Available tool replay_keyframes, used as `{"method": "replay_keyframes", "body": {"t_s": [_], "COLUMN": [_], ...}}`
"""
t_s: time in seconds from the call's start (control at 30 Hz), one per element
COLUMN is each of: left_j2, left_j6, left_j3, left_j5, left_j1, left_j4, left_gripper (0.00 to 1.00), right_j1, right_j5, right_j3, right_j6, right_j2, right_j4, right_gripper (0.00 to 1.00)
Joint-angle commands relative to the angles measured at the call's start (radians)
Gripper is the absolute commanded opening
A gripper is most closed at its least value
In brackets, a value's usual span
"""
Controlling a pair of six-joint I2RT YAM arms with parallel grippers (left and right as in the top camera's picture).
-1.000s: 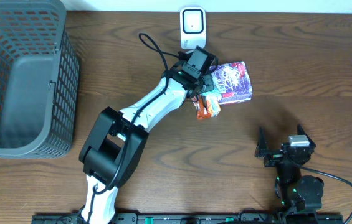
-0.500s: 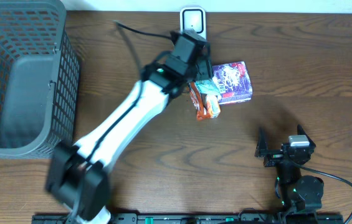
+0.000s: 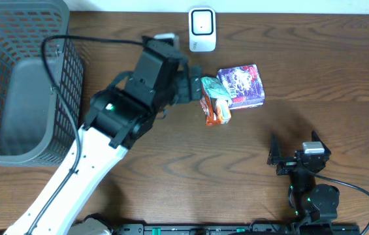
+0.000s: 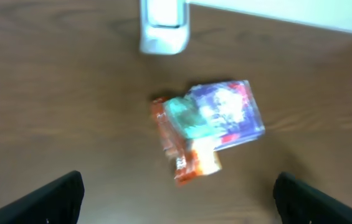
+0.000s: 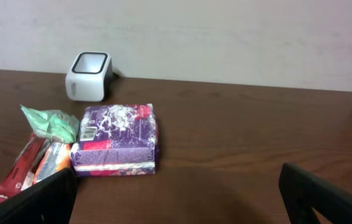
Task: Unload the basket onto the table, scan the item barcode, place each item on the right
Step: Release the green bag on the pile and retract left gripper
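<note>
By far table (image 3: pixel 341 65) edge near scanner (image 3: pixel 202 29) | pulled left gripper (image 4: pixel 179 188) up, back off snack pile (image 3: pixel 240 85) | spread it wide, empty | left pile unmoved | kept right gripper (image 5: pixel 177 179) wide

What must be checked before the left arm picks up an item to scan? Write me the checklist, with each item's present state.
1. The left gripper is open and empty: ok.
2. The right gripper is open and away from the items: ok.
3. The scanner has its face uncovered: ok.
4. The purple packet lies apart from the snack packets: not ok, they touch.
5. The barcode on the purple packet is found: cannot tell.
</note>
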Motion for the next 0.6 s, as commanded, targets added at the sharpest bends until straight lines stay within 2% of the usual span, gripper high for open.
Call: {"method": "replay_keyframes", "body": {"t_s": [0.0, 0.1, 0.4, 0.57], "left_j2": [-0.018, -0.022, -0.022, -0.021], "left_j6": [0.034, 0.010, -0.143, -0.150], "left_j3": [0.015, 0.015, 0.015, 0.015], "left_j5": [-0.194, -0.233, -0.222, -0.224], "left_j1": [0.018, 0.052, 0.236, 0.281], "left_j4": [-0.076, -0.141, -0.260, -0.319], "left_gripper": [0.98, 1.00, 0.98, 0.98], "right_j1": [-0.004, -0.004, -0.004, -0.004], "right_j5": [0.009, 0.009, 0.009, 0.009], "right_j3": [-0.002, -0.002, -0.002, -0.002], "right_j6": [-0.008, -0.008, -0.008, -0.008], "right_j2": [0.000, 0.000, 0.000, 0.000], "right_j4": [-0.002, -0.002, -0.002, -0.002], "right_gripper": [0.99, 0.99, 0.99, 0.99]}}
